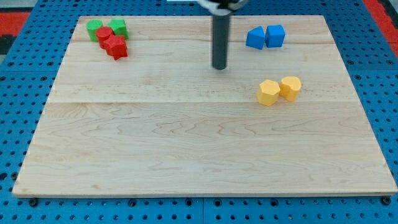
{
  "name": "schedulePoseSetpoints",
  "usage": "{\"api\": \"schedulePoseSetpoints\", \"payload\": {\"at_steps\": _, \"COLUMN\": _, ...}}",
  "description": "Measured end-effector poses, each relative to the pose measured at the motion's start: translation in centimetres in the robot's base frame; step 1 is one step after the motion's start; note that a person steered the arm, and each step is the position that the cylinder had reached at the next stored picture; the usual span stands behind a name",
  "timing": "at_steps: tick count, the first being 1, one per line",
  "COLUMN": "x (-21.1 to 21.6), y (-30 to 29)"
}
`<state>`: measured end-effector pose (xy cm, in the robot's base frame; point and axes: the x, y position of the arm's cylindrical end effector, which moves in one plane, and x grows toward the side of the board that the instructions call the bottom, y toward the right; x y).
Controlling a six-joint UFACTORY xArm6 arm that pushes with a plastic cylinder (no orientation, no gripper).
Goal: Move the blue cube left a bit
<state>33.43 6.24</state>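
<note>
Where the view's left begins, a blue pegboard frames the pale wooden worktop; its holes run off every edge of the frame. No writing, brand or label can be read anywhere.

Top left of the worktop: four blocks packed close. Green round-topped block a little apart from green block, shape hard to make out. Just below them, red block and red star-like block, pressed together; the red pair overlaps the lower edges of the greens, so exact outlines are unclear.

Centre top: dark rod comes down from the view's top, its upper part cut off by the frame. My tip stands on bare wood, well apart from every block, left of and slightly below the blue pair. No gripper on this arm, so nothing is clenched or released; the rod holds nothing.

Right of the tip, near the top edge: blue block, an irregular shape, touching the blue cube on its right side. The cube sits upright.

Lower right of those: yellow hexagonal block touching yellow rounded block.

Red strip at the far top right corner, cut off.
</note>
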Motion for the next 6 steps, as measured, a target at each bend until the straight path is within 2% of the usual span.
{"api": "schedulePoseSetpoints", "payload": {"at_steps": 1, "x": -5.7, "y": 6.7}}
{"api": "schedulePoseSetpoints", "payload": {"at_steps": 2, "x": -7.3, "y": 7.4}}
{"api": "schedulePoseSetpoints", "payload": {"at_steps": 3, "x": -2.4, "y": 5.8}}
{"api": "schedulePoseSetpoints", "payload": {"at_steps": 4, "x": -3.8, "y": 14.5}}
{"api": "schedulePoseSetpoints", "payload": {"at_steps": 5, "x": -7.0, "y": 12.6}}
{"api": "schedulePoseSetpoints", "payload": {"at_steps": 6, "x": -0.4, "y": 18.2}}
